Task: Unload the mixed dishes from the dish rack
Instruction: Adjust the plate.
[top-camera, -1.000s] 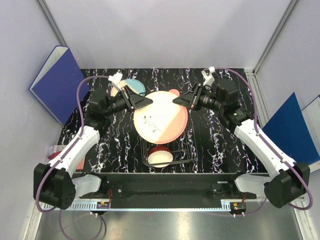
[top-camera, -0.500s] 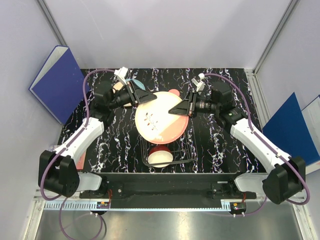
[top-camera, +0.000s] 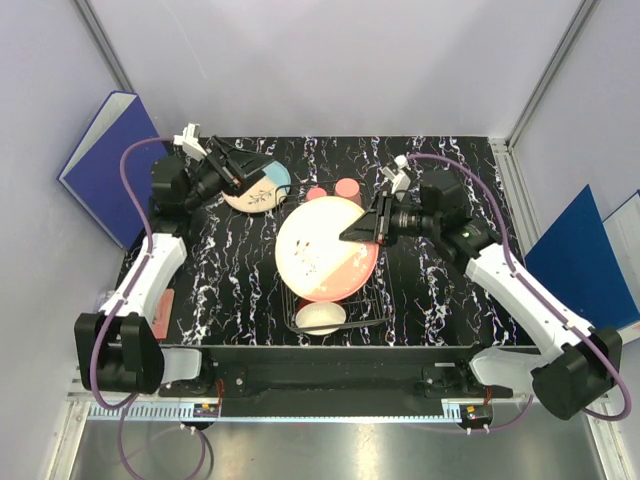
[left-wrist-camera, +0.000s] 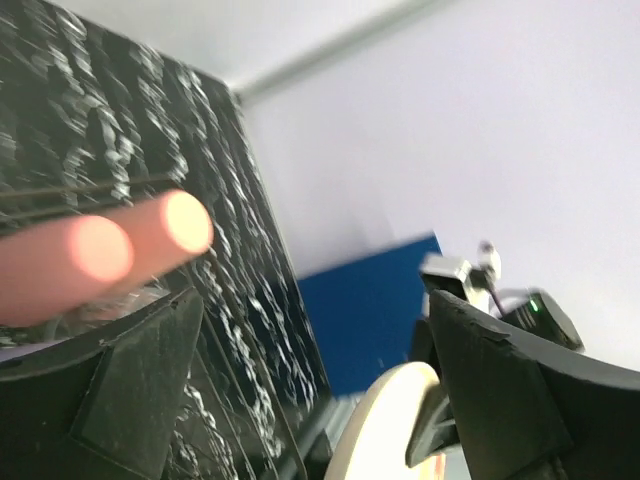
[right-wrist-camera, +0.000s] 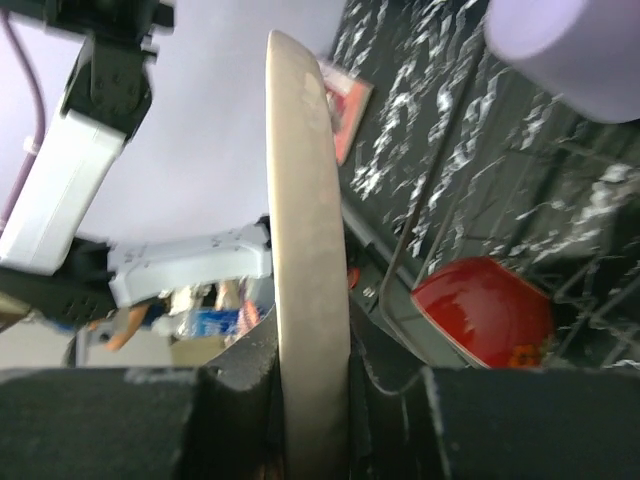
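Note:
My right gripper (top-camera: 357, 229) is shut on the right rim of a large cream and salmon-pink plate (top-camera: 325, 255), held above the dish rack (top-camera: 366, 306). In the right wrist view the plate's edge (right-wrist-camera: 305, 240) stands upright between my fingers (right-wrist-camera: 240, 390). A red bowl (top-camera: 320, 319) with a cream inside sits in the rack. My left gripper (top-camera: 242, 171) is open and empty at the far left, over a blue-and-cream plate (top-camera: 262, 192) lying on the table. Two salmon-pink cups (top-camera: 346, 188) stand behind the held plate. A lavender cup (right-wrist-camera: 575, 40) shows in the right wrist view.
A blue binder (top-camera: 112, 165) leans on the left wall and another (top-camera: 583, 260) on the right wall. The left wrist view shows the two pink cups (left-wrist-camera: 110, 250), the held plate's rim (left-wrist-camera: 385, 420) and the right-hand binder (left-wrist-camera: 370, 300). A red-pink flat item (top-camera: 163, 310) lies near the left arm.
My left gripper let go of the large plate, opened and pulled back to the far left. The right gripper kept the plate and brought it slightly nearer the rack.

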